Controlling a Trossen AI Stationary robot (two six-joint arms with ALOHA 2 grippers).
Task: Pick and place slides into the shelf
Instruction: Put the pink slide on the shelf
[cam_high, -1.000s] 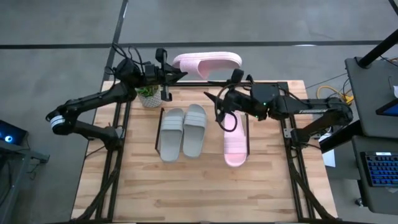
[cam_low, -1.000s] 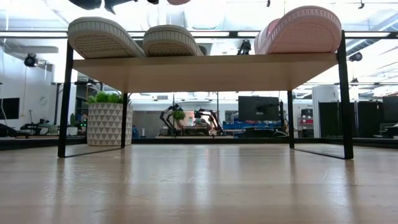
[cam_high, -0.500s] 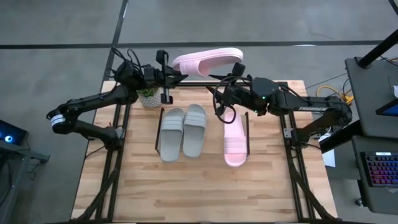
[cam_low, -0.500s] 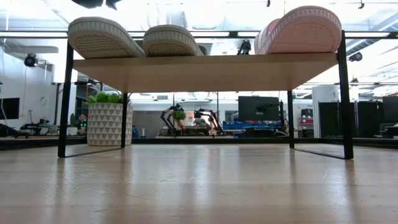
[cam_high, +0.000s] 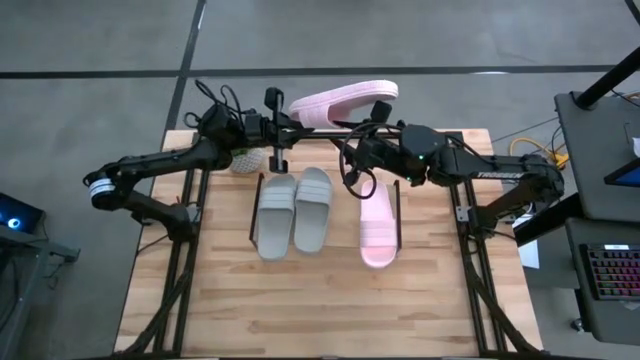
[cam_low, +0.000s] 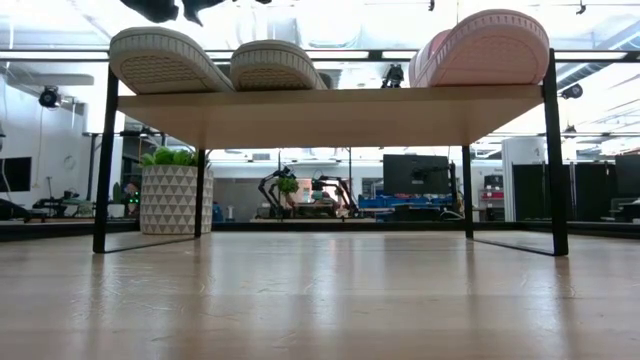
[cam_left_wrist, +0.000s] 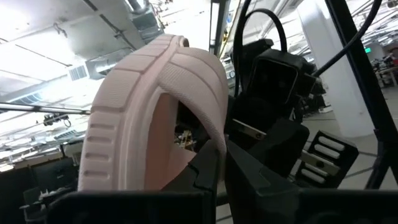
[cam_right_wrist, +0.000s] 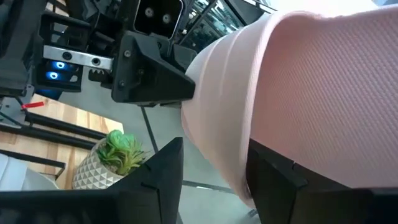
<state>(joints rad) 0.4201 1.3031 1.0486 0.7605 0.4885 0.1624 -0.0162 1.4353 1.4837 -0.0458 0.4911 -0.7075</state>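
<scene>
Wooden tabletop (cam_high: 300, 300) fills the lower middle of the high view, with the shelf (cam_high: 400, 215) at its centre carrying two grey slides (cam_high: 295, 210) and one pink slide (cam_high: 378, 228). At upper centre, the left gripper (cam_high: 290, 127) is clamped on the second pink slide (cam_high: 343, 102), held in the air. The right gripper (cam_high: 375, 130), fingers apart, straddles the edge of its strap. This looks like a handover; next the right fingers must close before the left lets go.
</scene>
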